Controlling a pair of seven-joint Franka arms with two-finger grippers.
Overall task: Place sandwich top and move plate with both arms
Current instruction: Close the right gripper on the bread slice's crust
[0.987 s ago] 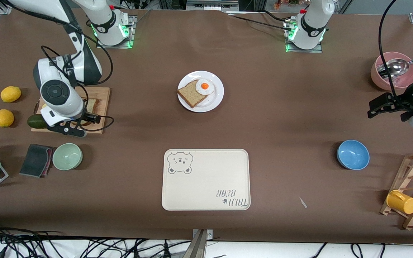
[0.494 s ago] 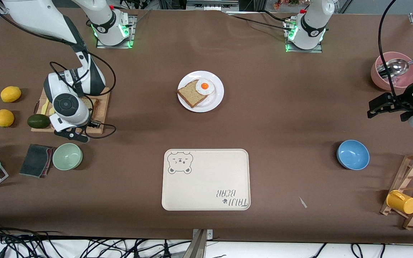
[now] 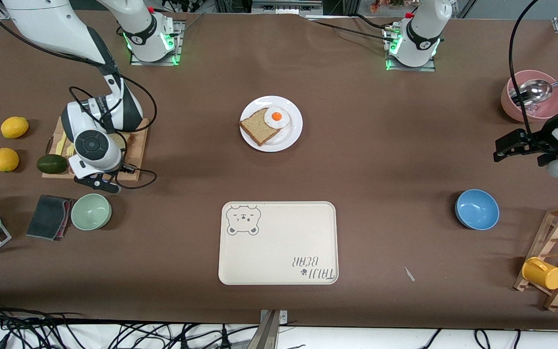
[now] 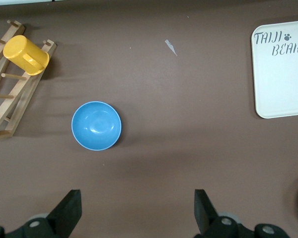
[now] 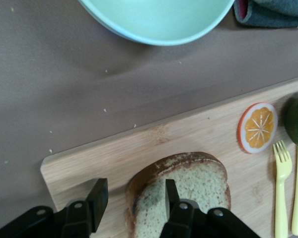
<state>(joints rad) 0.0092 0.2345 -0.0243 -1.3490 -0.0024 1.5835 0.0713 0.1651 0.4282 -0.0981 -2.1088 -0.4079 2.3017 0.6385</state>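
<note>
From where I sit the job is barely begun; the plate [image 3: 271,123] lies mid-bench, farther from the front camera than the bear tray [image 3: 278,242], and carries only a tan bread slice [image 3: 258,126] with a fried egg [image 3: 277,117] on it, so the lid of the sandwich is not yet on and the plate has not been shifted; both the placing and the two-arm carry are left to do. The sandwich top [image 5: 181,191] lies on the wooden cutting board [image 5: 188,144], well off from the plate toward the right arm's end of the bench. My right claw [image 5: 134,201] is down at that slice, fingers parted to a middling width; one finger [image 5: 170,196] rests over the face of the bread and the other [image 5: 98,196] stands outside the crust, so the rounded edge sits between them; I judge it is straddling the slice but not yet clenched. The left claw [image 4: 136,208] waits spread wide and empty over bare bench, well off from the plate toward the left arm's end, with the blue bowl [image 4: 96,125] near.
</note>
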